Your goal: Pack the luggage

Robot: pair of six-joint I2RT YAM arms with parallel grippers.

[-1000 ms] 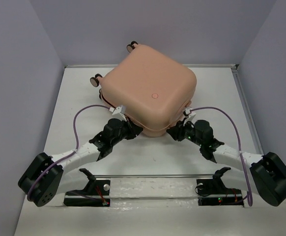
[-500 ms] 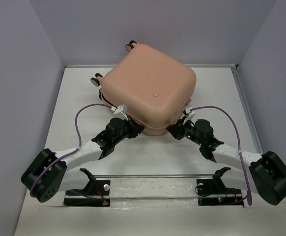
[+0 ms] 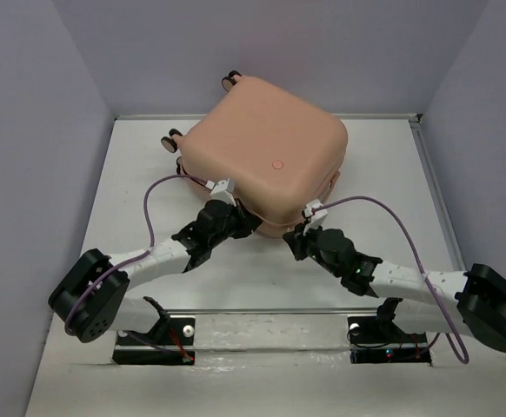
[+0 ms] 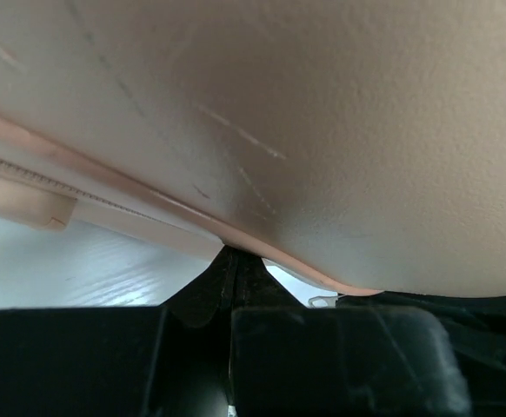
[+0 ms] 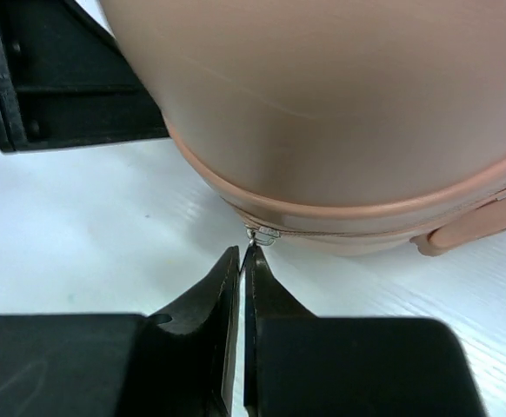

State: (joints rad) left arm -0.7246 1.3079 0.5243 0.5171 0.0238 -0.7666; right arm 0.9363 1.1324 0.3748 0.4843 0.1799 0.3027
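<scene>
Shows the luggage (image 3: 266, 161) lying closed on the bench (image 3: 262, 278), far centre, wheels (image 3: 173, 139) at far left. Shows the left tool (image 4: 227, 258) clenched, tips against the shell's seam (image 4: 149, 204); right tool (image 5: 243, 256) clenched, tips at the zipper pull (image 5: 260, 234) on the near edge.

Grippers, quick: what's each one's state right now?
Left gripper: jaws shut, tips against the luggage seam; whether they hold anything cannot be told.
Right gripper: jaws shut on the small metal zipper pull.
</scene>
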